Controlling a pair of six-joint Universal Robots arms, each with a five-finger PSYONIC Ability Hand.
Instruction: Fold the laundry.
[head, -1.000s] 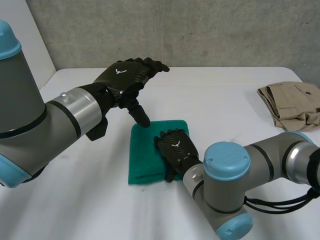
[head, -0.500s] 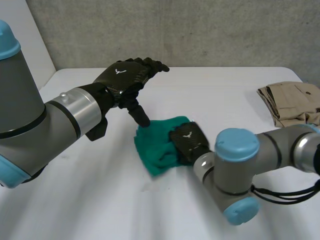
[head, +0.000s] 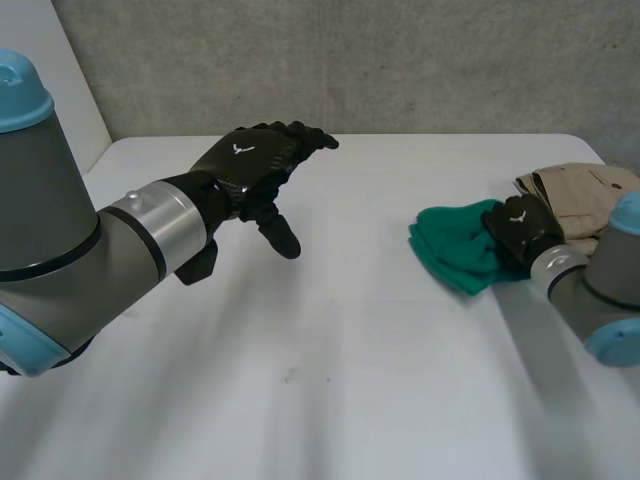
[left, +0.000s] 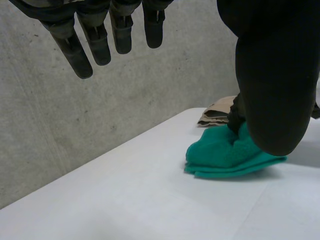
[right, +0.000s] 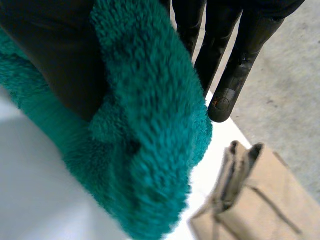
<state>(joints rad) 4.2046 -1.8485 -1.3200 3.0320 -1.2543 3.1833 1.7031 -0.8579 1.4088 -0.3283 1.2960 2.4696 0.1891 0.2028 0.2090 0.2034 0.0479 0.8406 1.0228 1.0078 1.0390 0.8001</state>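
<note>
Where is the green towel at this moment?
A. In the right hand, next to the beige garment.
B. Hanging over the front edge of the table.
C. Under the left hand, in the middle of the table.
A: the right hand pinches the green towel between its thumb and fingers, just beside the beige garment.

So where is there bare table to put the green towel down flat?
The widest bare patch of the table is the middle and near side, between the left robot hand and the green towel. It is crowded on the right, where the right robot hand holds the towel beside the beige garment.
</note>
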